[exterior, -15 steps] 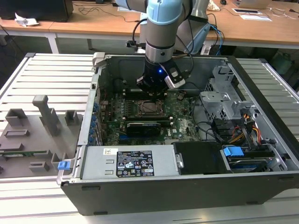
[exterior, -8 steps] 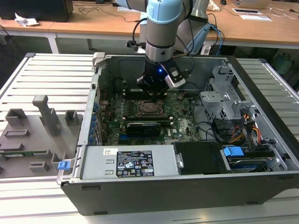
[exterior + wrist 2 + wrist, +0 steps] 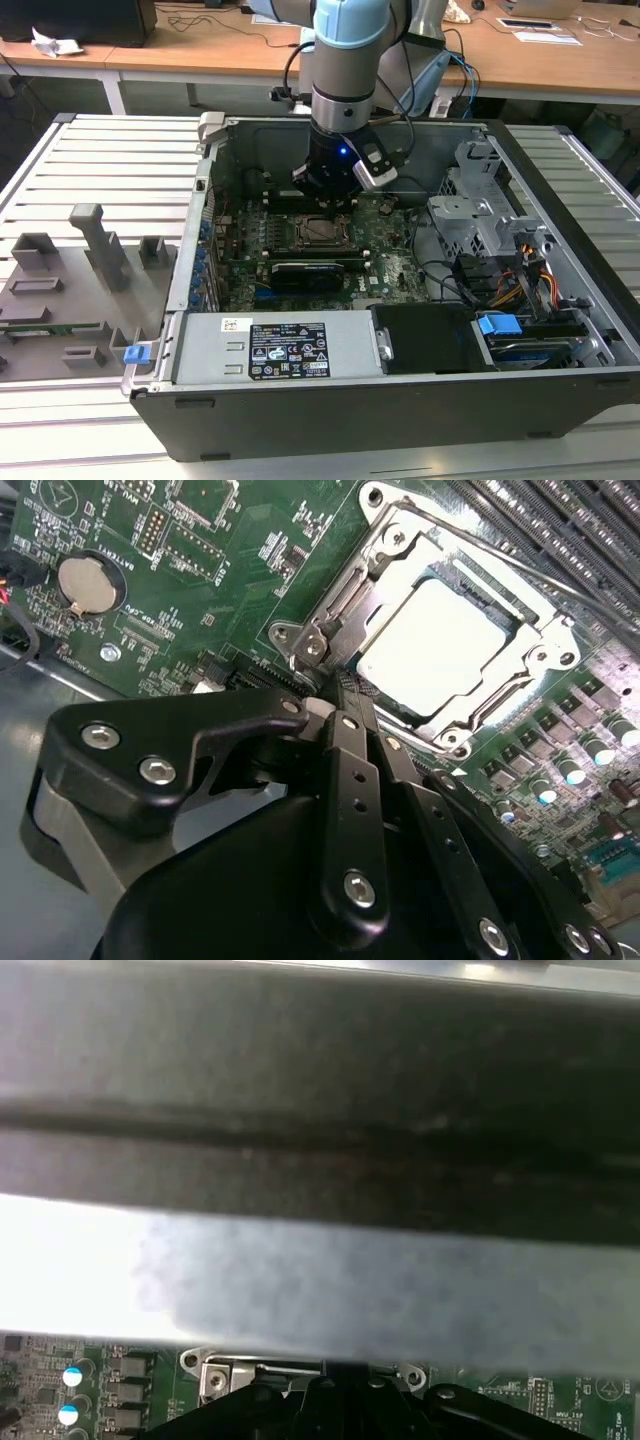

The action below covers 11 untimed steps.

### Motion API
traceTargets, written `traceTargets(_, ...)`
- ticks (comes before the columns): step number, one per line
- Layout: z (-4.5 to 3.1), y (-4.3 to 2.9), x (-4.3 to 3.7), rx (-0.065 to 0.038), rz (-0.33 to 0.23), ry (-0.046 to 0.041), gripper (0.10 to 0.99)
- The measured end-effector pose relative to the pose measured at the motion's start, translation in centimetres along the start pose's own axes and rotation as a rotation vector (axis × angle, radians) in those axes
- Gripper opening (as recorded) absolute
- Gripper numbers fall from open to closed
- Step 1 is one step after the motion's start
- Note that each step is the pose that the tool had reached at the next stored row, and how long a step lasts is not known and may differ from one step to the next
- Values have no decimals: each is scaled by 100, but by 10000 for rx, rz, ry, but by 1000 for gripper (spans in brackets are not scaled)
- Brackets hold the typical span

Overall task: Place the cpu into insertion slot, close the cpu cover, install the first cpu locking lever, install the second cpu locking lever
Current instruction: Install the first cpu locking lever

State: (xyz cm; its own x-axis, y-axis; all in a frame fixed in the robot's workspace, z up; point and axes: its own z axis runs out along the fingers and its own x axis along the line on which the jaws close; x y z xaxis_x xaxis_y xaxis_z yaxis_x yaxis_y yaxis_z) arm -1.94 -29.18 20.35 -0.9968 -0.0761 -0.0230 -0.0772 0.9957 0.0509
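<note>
Gripper (image 3: 335, 695) closed, tips touching edge of lowered cpu cover (image 3: 500, 695); cpu (image 3: 440, 645) seated in insertion slot (image 3: 322, 230).

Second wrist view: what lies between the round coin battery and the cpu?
In the second wrist view, green circuit board with small components runs from the coin battery to the cpu cover, whose metal frame borders the cpu.

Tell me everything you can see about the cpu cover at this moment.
The cpu cover is a thin, silvery metal frame with a large square window. It lies flat, closed over the cpu, whose pale metal top shows through the window. Screws sit at its corners, and a thin wire lever runs along one side. It sits on the green board, and the gripper has its tips close to one corner.
</note>
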Motion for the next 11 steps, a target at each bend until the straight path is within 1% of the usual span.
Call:
traceTargets(3, 9, 0, -1, 138, -4, 11, 106)
traceTargets(4, 12, -1, -1, 147, -5, 13, 106)
traceTargets(7, 51, 1, 0, 151, -3, 15, 106)
traceTargets(8, 48, -3, 3, 126, -3, 19, 106)
traceTargets(9, 42, -10, 7, 24, 0, 20, 106)
traceTargets(10, 35, -15, 11, -131, 5, 23, 106)
traceTargets(11, 25, -22, 16, -198, 6, 24, 106)
